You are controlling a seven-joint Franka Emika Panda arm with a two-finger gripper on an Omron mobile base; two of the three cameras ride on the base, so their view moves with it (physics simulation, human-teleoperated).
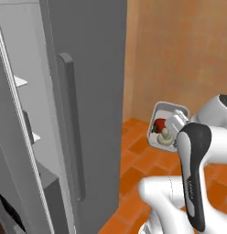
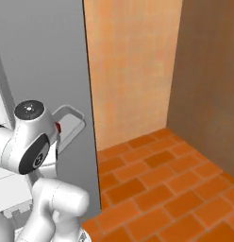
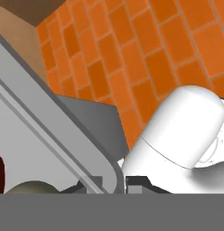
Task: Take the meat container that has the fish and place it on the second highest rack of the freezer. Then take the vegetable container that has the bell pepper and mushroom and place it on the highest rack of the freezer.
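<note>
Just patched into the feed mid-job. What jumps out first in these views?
The gripper holds a white vegetable container up in the air by its rim, right of the freezer, with the red bell pepper and the beige mushroom inside. The freezer's left door stands open, and white rack edges show inside. Behind lie orange floor tiles and a tan wall.
</note>
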